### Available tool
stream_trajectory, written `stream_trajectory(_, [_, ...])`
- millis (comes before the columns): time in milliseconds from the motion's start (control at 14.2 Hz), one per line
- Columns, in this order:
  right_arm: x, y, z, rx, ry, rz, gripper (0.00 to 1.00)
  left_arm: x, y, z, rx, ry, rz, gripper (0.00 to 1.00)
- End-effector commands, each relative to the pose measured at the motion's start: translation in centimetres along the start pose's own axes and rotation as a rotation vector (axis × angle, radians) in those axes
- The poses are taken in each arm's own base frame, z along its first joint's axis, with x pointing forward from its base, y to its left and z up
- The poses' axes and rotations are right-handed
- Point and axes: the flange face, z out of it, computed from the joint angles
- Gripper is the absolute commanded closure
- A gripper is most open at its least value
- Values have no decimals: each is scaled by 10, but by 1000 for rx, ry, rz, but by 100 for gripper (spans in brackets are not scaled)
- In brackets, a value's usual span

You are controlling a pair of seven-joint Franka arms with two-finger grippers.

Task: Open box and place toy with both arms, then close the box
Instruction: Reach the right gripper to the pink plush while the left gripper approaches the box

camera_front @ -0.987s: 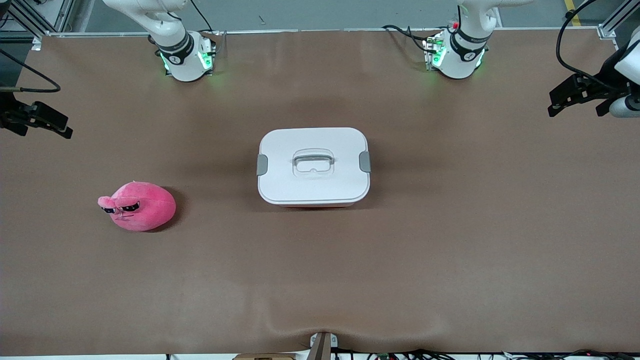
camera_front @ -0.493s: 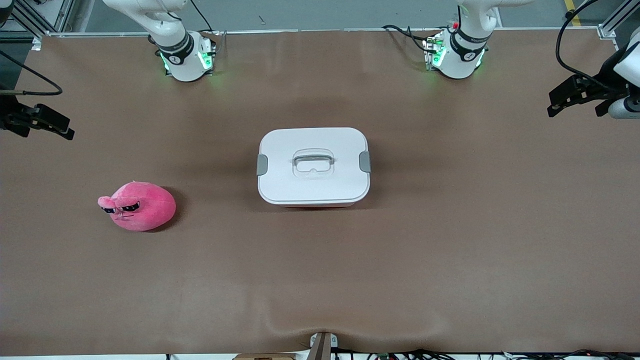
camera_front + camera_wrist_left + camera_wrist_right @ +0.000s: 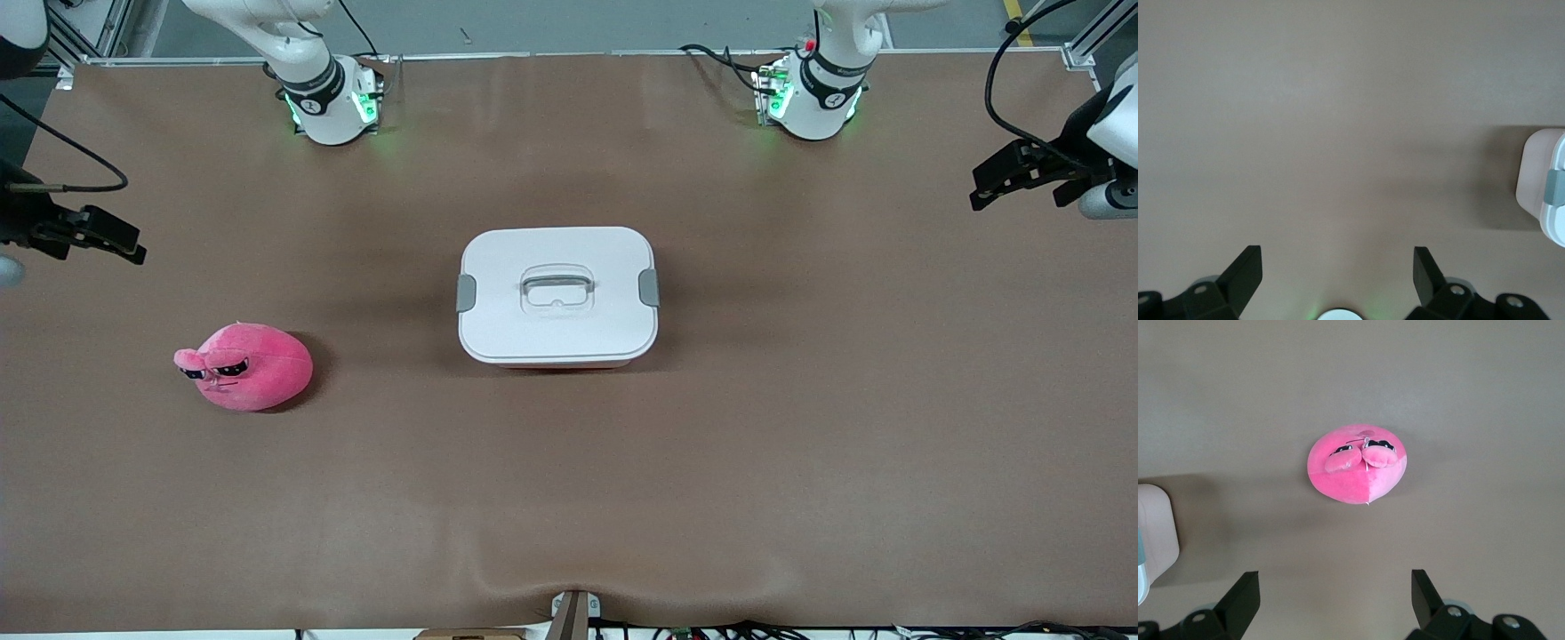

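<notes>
Right tool [image 3: 120, 246] shifted toward plush toy [image 3: 245, 366].

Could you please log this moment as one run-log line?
box: lid on, mid-table | toy: on table toward right arm's end | left gripper: open, empty, over bare table | right gripper: open, empty, near toy

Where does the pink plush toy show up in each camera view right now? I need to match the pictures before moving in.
Front view: the pink plush toy lies on the table toward the right arm's end, nearer the camera than the box, apart from it.
Left wrist view: the toy is not in it.
Right wrist view: the toy sits mid-picture, eyes showing.
Shared landmark: the box, in all three views, at the edge of the left wrist view and the right wrist view.
</notes>
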Motion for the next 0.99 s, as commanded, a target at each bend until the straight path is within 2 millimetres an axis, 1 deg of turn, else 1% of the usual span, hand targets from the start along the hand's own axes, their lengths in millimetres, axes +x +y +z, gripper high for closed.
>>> stream_trajectory(0, [15, -6, 26, -21, -28, -8, 0, -6, 10, 0, -9, -55, -94, 0])
stream_trajectory(70, [21, -6, 36, -21, -36, -8, 0, -8, 14, 2, -19, -68, -124, 0])
stream_trajectory(211, [30, -14, 52, -21, -35, -25, 0, -10, 20, 2, -44, -80, -196, 0])
stream_trajectory(352, [37, -24, 68, -22, -24, -40, 0, -14, 43, 2, -39, -86, -278, 0])
stream_trajectory(493, [49, -21, 92, -20, -11, -34, 0, -18, 65, 4, -30, -85, -340, 0])
stream_trajectory(634, [62, -23, 120, -21, -26, -38, 0, -22, 85, 5, -21, -86, -394, 0])
stream_trajectory(846, [78, -21, 149, -22, -17, -36, 0, -26, 116, 14, -4, -98, -507, 0])
stream_trajectory(916, [83, -21, 162, -23, -14, -35, 0, -26, 124, 16, -3, -96, -545, 0])
